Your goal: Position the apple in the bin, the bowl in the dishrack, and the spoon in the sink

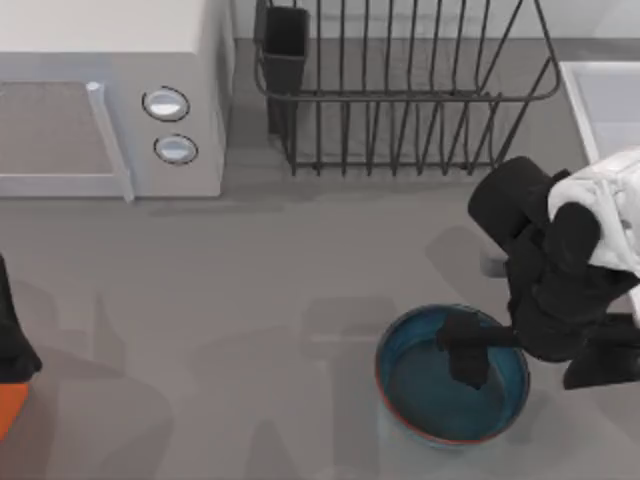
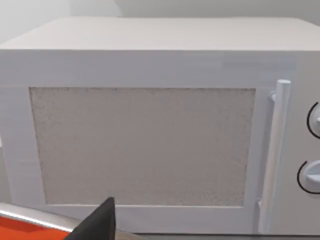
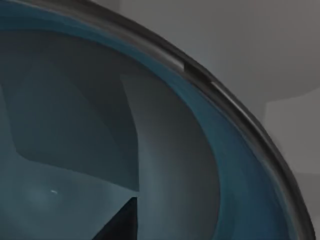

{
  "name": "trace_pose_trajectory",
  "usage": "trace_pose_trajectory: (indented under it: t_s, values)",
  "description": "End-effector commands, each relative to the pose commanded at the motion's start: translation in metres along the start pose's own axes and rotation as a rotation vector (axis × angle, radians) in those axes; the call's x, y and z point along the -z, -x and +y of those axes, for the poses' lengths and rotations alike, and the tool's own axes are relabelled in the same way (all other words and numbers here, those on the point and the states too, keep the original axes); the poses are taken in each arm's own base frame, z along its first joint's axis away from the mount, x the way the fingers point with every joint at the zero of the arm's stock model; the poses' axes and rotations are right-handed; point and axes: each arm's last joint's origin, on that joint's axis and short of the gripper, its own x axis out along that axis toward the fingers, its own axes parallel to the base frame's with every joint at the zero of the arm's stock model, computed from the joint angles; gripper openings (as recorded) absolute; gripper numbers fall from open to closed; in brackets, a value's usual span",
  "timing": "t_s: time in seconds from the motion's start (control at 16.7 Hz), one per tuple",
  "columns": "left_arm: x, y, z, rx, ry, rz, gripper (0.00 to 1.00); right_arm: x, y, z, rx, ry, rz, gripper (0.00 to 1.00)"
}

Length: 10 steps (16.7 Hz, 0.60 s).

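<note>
The teal-blue bowl (image 1: 412,395) stands upright on the table near the front, right of the middle. My right gripper (image 1: 466,362) is open astride its right rim, one finger inside and the other outside. In the right wrist view the bowl's glossy inside (image 3: 75,125) and its rim (image 3: 240,115) are very close. The dark wire dishrack (image 1: 400,90) stands at the back with its cutlery cup (image 1: 285,45) at its left corner. A corner of the pale sink (image 1: 600,100) lies at the back right. The apple and the spoon are out of view.
A white microwave (image 1: 110,90) with two round knobs fills the back left; the left wrist view faces its door (image 2: 145,145). My left arm (image 1: 10,345) is parked at the left edge above an orange bin (image 1: 8,412) with a metal rim (image 2: 35,214).
</note>
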Motion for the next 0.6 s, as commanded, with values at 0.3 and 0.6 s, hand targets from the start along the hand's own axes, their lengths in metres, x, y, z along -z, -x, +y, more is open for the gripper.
trace_pose_trajectory:
  t_s: [0.3, 0.6]
  values:
    - [0.0000, 0.0000, 0.0000, 0.000, 0.000, 0.000, 1.00, 0.0000, 0.0000, 0.0000, 0.000, 0.000, 0.000, 0.32]
    - [0.0000, 0.0000, 0.0000, 0.000, 0.000, 0.000, 1.00, 0.0000, 0.0000, 0.0000, 0.000, 0.000, 0.000, 0.00]
